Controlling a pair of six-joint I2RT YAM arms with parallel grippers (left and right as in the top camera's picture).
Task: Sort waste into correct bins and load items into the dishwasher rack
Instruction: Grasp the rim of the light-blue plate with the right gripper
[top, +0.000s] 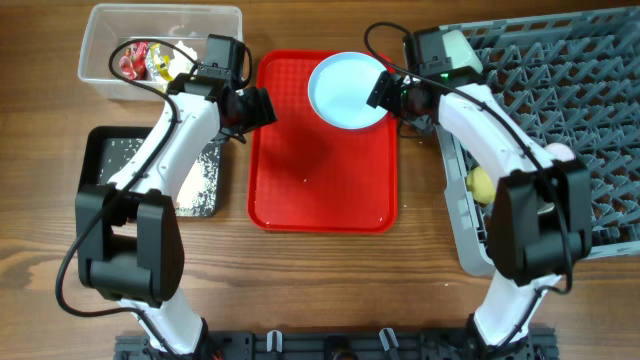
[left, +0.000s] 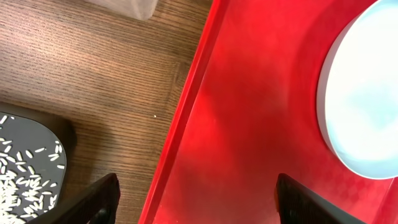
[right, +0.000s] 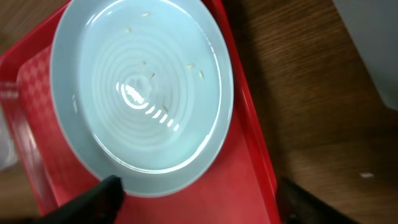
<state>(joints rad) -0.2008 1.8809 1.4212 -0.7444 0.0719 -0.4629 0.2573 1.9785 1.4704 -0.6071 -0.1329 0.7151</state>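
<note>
Right fingers (right: 96, 200), mine, open and empty: light blue plate (right: 143, 87) at eleven o'clock, close; my left fingers (left: 93, 202), open, farther.

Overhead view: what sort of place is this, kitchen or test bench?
Probably a test bench staged as dish clearing, not a real kitchen: a wooden table carries a grey dishwasher rack, a red tray with a light blue plate, and a clear tub and black tray for waste.

The right arm (top: 500, 140) hides most of what seems a yellow cup (top: 481, 184).
</note>
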